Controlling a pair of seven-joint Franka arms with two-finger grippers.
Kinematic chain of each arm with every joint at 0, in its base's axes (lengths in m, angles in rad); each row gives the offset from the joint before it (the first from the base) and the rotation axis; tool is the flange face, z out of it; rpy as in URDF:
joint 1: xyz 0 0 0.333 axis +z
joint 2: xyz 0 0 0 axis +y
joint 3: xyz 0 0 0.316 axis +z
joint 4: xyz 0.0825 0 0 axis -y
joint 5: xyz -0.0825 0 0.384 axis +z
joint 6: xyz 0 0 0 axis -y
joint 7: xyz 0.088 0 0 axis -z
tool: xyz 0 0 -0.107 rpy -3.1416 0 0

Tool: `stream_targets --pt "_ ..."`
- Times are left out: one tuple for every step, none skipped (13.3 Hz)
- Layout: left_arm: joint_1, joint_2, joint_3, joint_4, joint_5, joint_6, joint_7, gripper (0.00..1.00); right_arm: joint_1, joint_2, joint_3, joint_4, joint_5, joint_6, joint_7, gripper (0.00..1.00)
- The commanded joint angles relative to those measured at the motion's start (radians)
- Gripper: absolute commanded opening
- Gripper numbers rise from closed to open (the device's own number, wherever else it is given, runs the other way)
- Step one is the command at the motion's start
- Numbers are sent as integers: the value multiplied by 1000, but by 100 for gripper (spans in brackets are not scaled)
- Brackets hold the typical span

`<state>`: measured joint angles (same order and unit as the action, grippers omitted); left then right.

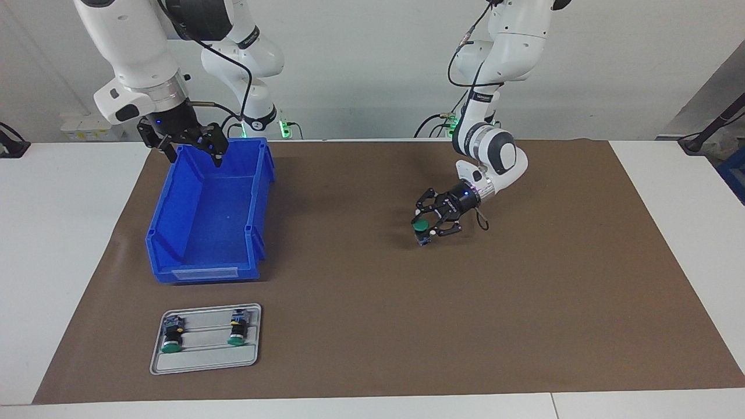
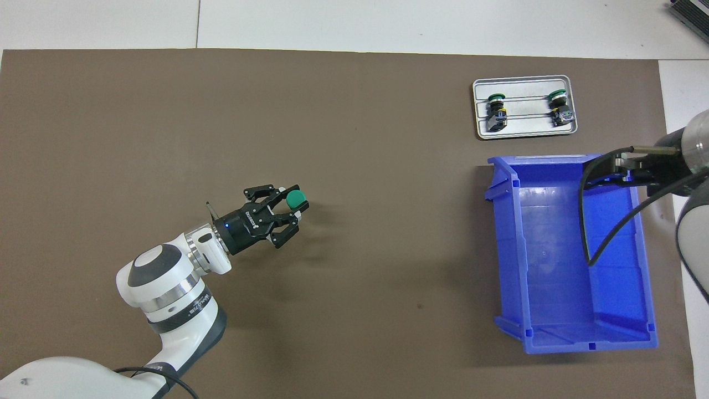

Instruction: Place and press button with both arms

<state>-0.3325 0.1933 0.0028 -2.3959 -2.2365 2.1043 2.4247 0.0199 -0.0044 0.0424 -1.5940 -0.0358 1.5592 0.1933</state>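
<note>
A white counter is covered by a wide brown mat. In the facing view, the left gripper hangs low over the mat just right of the frame's centre, its white arm coming down from the upper right. Its fingers pinch a button with a round green cap; the cap faces up and the dark body points down toward the mat. The button's base is clear of the mat. In the overhead view the same gripper and button sit left of centre, the arm entering from the lower left corner.

The right gripper waits at the upper left of the facing view, over the end of a large blue bin that lies nearer the robots. Its fingers are spread apart and hold nothing.

At the lower left of the facing view, below the bin, a small grey tray rests on the mat. Two more green-capped buttons lie on it side by side, one at its left and one at its right, caps toward the bottom of the frame.
</note>
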Motion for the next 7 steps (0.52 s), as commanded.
stream_targets --pt "-19 1 11 -38 -41 -36 69 33 -9 -22 5 -21 -1 -2 -20 100" --pt "-25 9 11 -49 -42 -36 94 33 -9 -22 5 -21 -1 -2 -20 100" --pt "-25 14 11 -52 -42 -38 97 33 -9 -22 5 -21 -1 -2 -20 100" --pt "-26 21 11 -54 -42 -43 115 34 -9 -22 5 -21 -1 -2 -20 100" --pt "-26 43 11 -57 -42 -62 135 34 -9 -22 7 -21 -1 -2 -20 100" --pt "-26 61 11 -65 -42 -97 167 35 -9 -22 5 -21 -1 -2 -20 100" --pt "-19 92 12 -66 -42 -143 191 38 -9 -22 5 -21 -1 -2 -20 100"
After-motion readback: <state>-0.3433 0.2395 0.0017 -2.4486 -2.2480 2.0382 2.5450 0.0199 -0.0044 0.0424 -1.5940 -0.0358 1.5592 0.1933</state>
